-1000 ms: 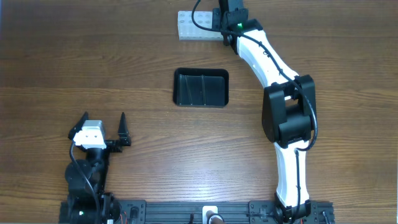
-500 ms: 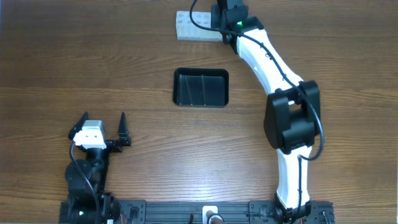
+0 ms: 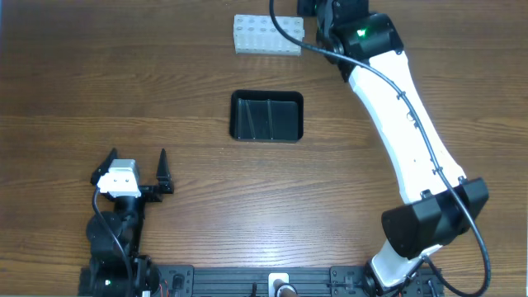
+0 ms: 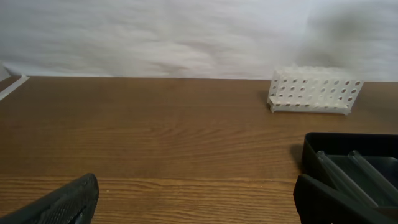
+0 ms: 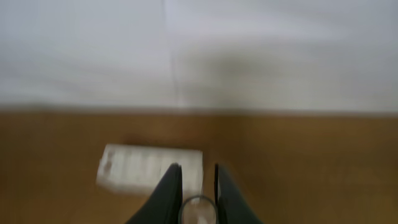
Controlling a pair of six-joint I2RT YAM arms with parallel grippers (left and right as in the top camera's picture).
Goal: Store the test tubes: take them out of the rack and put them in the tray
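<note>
The white test tube rack stands at the table's far edge, also seen as the rack and the rack. The black tray lies mid-table with clear tubes lying in it; the tray and its tubes also appear in the left wrist view. My right gripper hangs lifted just past the rack's right end; the right gripper is shut on a clear test tube, whose round end sits between the fingers. My left gripper rests open near the front left, far from both.
Bare wooden table spreads around the tray and the rack. A white wall rises behind the table's far edge. The right arm stretches diagonally across the right side.
The right gripper has risen and swung right from the rack's right end, uncovering that end; the arm is now stretched out straighter. The left arm has stayed still.
</note>
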